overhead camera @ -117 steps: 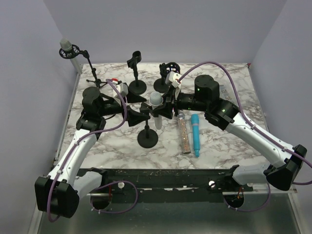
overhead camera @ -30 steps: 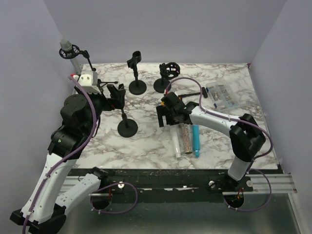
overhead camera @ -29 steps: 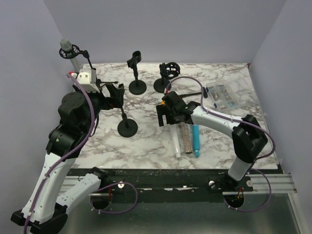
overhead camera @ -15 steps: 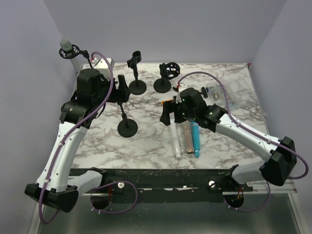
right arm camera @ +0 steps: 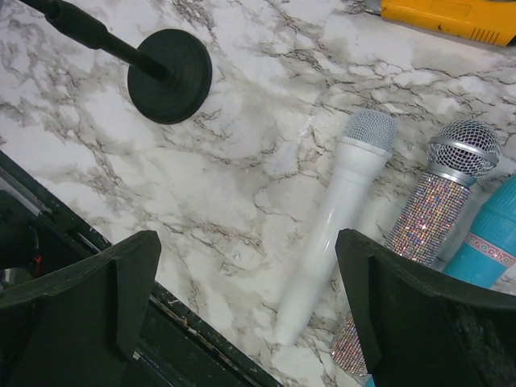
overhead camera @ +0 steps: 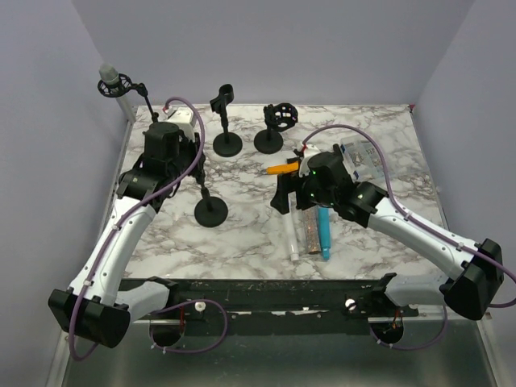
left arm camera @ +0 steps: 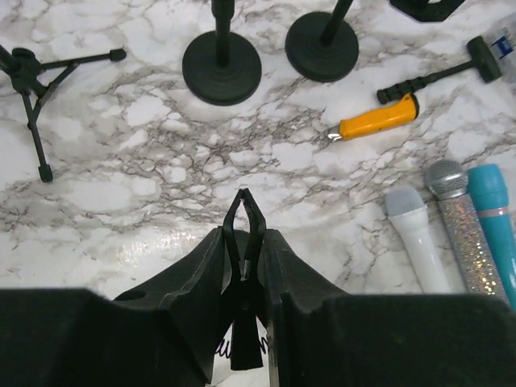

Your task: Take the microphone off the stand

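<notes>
Table [overhead camera: 242, 251]: a marble top carrying several stands, three microphones and two arms.
Right gripper [right arm camera: 248, 250]: hangs above the table with its fingers [right arm camera: 89, 298] spread wide, grasping and touching nothing. The white microphone lies below, in the gap between them.
Left gripper [left arm camera: 243, 242]: its fingers [left arm camera: 197, 274] are clenched on the black clip at the top of the stand.
Stand [overhead camera: 211, 211]: its round base sits on the table, left of the microphones and apart from them.
White microphone [right arm camera: 326, 234]: lies flat on the table, off the stand and just beside a glitter microphone [right arm camera: 419, 210]. A teal microphone [right arm camera: 492, 234] lies beyond that one.
Clip [left arm camera: 243, 211]: pinched between the left fingers, with its two prongs poking out past the fingertips.
</notes>
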